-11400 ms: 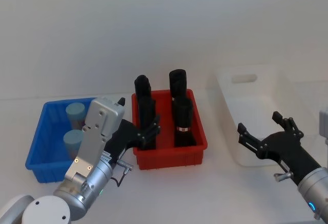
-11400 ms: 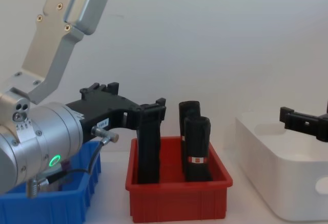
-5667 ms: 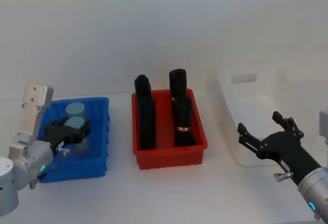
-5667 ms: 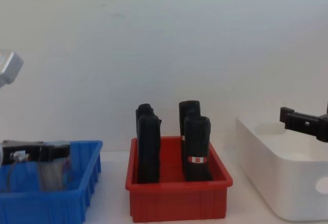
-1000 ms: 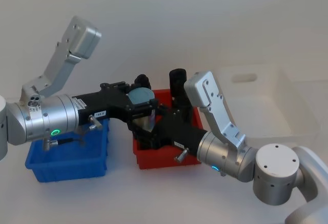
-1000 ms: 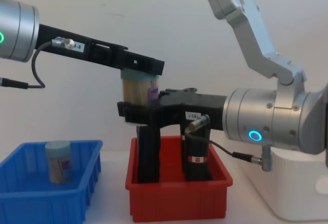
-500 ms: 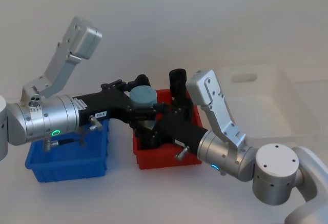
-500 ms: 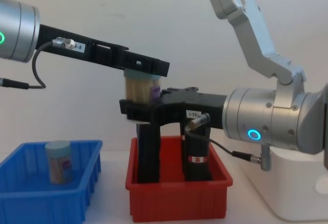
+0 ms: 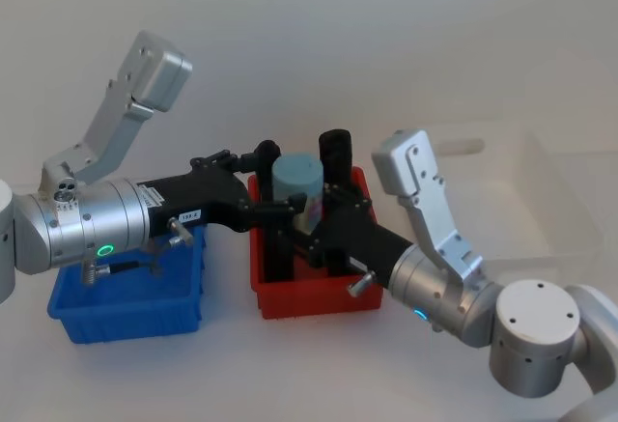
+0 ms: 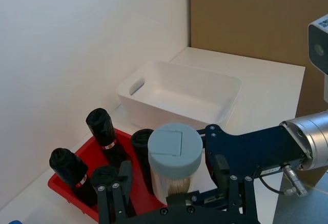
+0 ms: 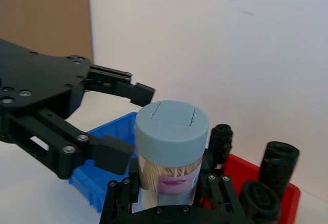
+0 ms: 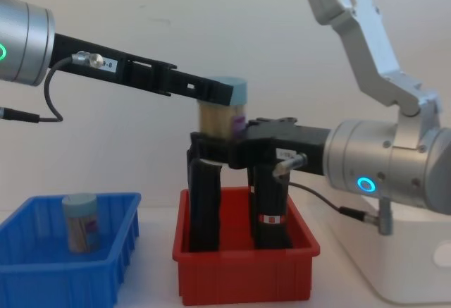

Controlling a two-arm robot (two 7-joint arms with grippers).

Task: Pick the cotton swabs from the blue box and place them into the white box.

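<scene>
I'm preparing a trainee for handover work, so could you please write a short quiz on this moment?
1. True or false: the right gripper is shut on the raised cotton swab jar.
2. The raised jar hangs above: A) the white box, B) the red bin, C) bare table.
3. Fill in: a second jar stands in the ___ box.
Key: 1 true; 2 B; 3 blue, the blue box.
</scene>
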